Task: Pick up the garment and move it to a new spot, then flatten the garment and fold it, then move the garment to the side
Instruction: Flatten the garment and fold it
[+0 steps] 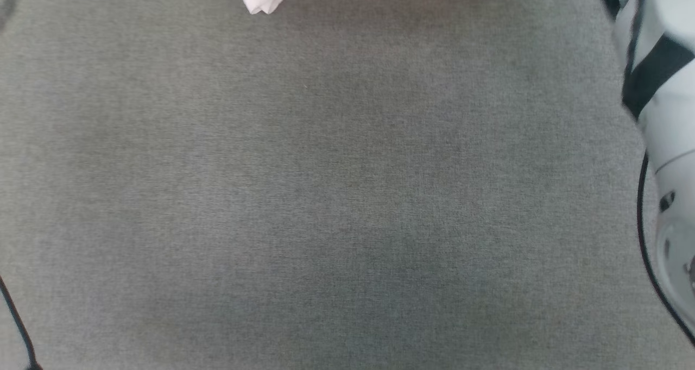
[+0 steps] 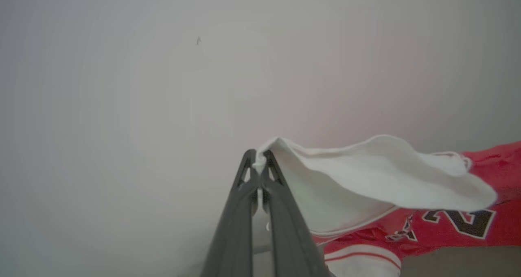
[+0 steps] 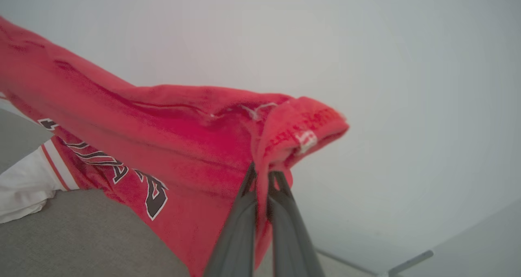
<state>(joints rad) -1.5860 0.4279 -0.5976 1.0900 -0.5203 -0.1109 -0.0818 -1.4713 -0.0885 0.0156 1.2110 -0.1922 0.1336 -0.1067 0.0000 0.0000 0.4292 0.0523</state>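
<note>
Our left gripper (image 2: 257,157) is clenched on a white sleeve edge of the red jersey-style shirt (image 2: 378,179) with white sleeves and black, white-outlined lettering. The cloth is pinched right at the fingertips and drapes away to the right of those jaws. Our right gripper (image 3: 262,173) is clamped on a red hem fold. The body sags left of and below its jaws, down to the grey woven surface (image 3: 81,236).
</note>
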